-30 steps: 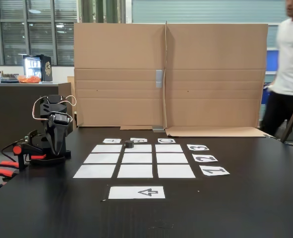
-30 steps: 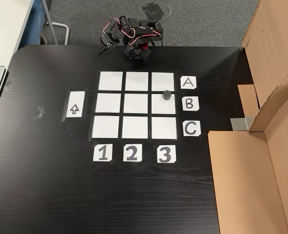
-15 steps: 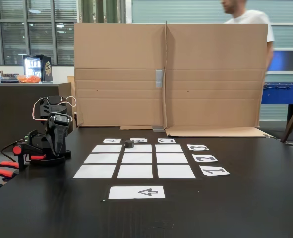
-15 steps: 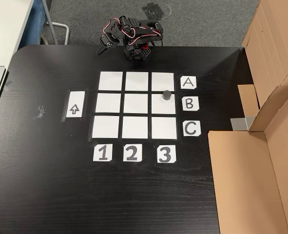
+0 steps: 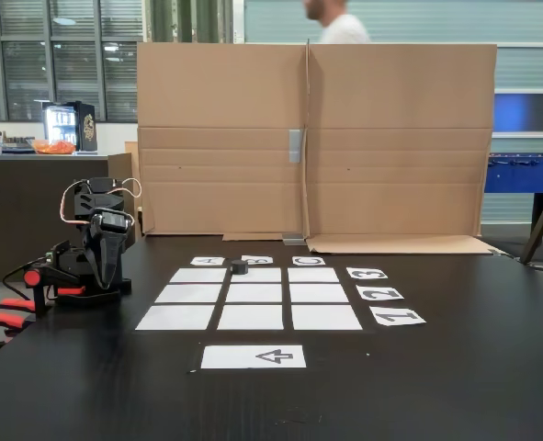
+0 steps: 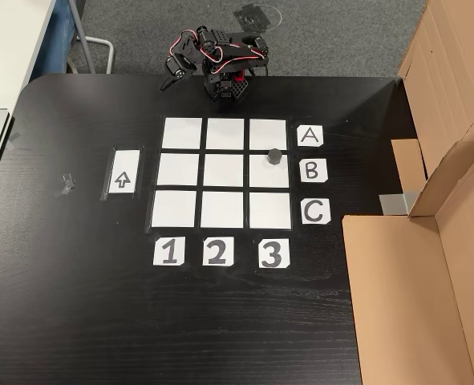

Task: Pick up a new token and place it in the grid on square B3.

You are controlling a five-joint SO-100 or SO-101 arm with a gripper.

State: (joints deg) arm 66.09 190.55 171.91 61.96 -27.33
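- The arm (image 5: 101, 243) sits folded low over its base at the table's edge, in both fixed views (image 6: 220, 60).
- Its upper links are doubled back on themselves, with red and white wires looping above them.
- The gripper is tucked in against the body; its jaws are shut.
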